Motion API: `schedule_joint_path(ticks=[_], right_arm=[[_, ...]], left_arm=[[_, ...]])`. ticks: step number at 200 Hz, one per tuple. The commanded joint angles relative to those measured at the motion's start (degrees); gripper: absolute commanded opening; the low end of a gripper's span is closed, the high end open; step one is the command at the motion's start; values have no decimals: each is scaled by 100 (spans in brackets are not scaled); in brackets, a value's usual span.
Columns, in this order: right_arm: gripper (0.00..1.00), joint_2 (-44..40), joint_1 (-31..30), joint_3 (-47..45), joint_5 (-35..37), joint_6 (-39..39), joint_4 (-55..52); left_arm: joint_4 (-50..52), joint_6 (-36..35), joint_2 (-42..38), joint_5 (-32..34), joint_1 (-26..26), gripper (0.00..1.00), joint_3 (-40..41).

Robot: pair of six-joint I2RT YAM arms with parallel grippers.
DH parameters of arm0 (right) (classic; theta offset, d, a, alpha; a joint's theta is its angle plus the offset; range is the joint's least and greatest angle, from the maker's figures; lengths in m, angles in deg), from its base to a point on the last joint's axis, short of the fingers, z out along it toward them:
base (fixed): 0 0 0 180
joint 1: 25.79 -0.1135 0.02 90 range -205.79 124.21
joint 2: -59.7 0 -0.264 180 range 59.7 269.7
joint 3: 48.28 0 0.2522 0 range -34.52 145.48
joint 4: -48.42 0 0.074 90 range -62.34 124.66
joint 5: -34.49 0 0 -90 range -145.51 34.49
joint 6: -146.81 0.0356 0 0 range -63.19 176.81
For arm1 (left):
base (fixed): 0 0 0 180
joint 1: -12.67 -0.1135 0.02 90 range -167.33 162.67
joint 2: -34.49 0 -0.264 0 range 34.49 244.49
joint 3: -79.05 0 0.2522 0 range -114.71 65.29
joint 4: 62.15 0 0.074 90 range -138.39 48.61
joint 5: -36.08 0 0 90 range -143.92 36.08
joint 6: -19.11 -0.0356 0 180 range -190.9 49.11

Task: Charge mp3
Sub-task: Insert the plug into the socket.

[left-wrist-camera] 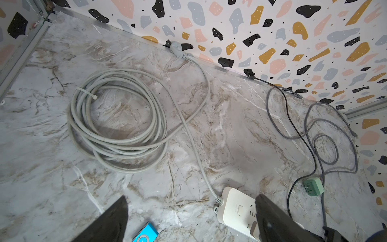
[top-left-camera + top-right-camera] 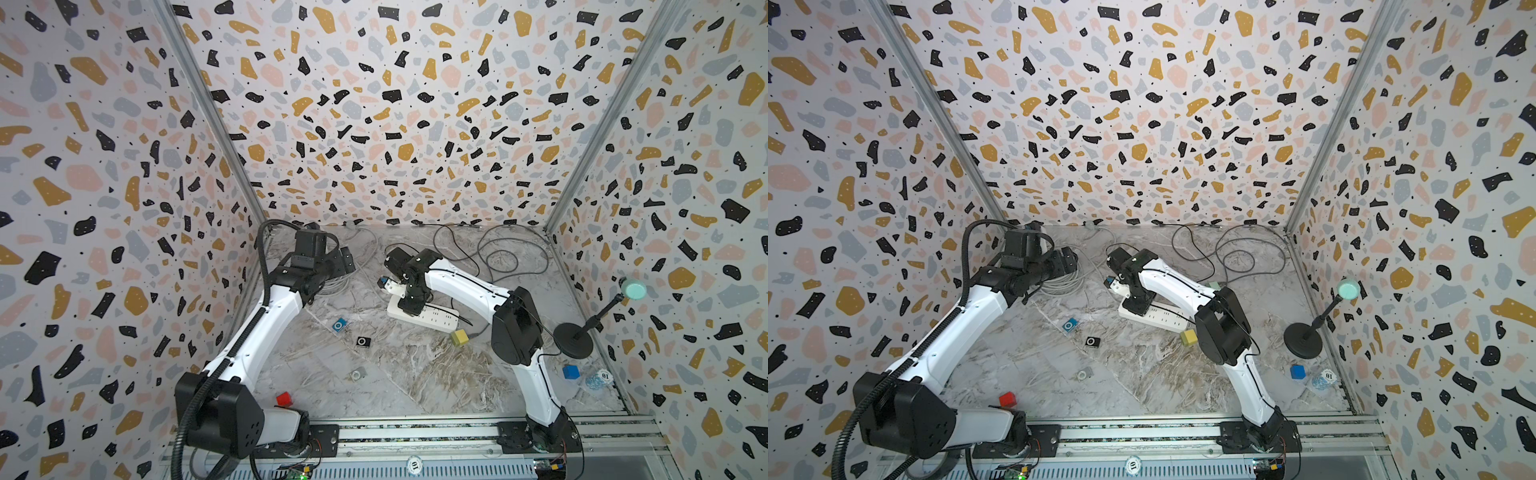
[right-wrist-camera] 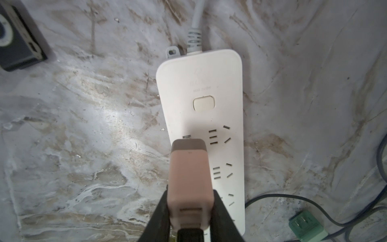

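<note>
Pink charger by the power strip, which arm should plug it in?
Right. The right pincer grips the pink charger at the power strip's sockets, while the left pincer hangs open and empty, farther off.

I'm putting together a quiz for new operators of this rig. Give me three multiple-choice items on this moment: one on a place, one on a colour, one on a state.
1. Where is the pink charger block?
A. beside the red cube
B. in the right gripper, at the white power strip
C. on the black stand's base

2. What colour is the cube nearest the power strip?
A. yellow
B. red
C. blue

3. How is the left gripper?
A. shut on a grey cable
B. shut on the blue player
C. open, holding nothing

Answers:
1 B: the right wrist view shows the gripper clamped on the block over the strip's sockets.
2 A: in both top views the yellow cube sits by the strip's near end.
3 C: the left wrist view shows its jaws wide apart with nothing clamped.
</note>
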State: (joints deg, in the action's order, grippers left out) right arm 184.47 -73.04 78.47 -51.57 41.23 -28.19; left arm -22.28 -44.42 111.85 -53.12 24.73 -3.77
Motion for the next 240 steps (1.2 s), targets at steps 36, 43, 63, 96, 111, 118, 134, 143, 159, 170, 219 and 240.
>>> schedule_joint_path(ticks=[36,43,63,96,111,118,134,143,159,170,219,240], right_arm=[[0,310,-219,-40,435,-79,-411],[0,376,-224,-38,435,-62,-439],[0,601,-250,56,336,-8,-555],[0,901,-267,360,458,163,-660],[0,1083,-268,697,468,205,-775],[0,1153,-263,826,476,212,-810],[0,1322,-275,1118,490,187,-890],[0,1388,-279,1231,498,219,-888],[0,1474,-307,1322,476,265,-901],[0,1518,-328,1317,482,293,-900],[3,1596,-339,1419,564,596,-879],[4,1568,-337,1419,486,686,-787]], left_arm=[[75,-221,-138,-63,-36,94,34],[63,-237,-127,-98,-36,94,31],[41,-273,-112,-183,-36,94,40],[-32,-317,-94,-332,-38,93,59],[-44,-358,-75,-399,-36,93,59],[-64,-371,-67,-450,-36,93,53],[-115,-406,-46,-566,-36,92,85],[-136,-402,-48,-605,-36,92,119],[-207,-416,-68,-659,-36,92,232],[-259,-405,-73,-691,-36,91,334],[-459,-309,-125,-580,-71,90,918],[-807,-68,-241,-992,-79,79,1415]])
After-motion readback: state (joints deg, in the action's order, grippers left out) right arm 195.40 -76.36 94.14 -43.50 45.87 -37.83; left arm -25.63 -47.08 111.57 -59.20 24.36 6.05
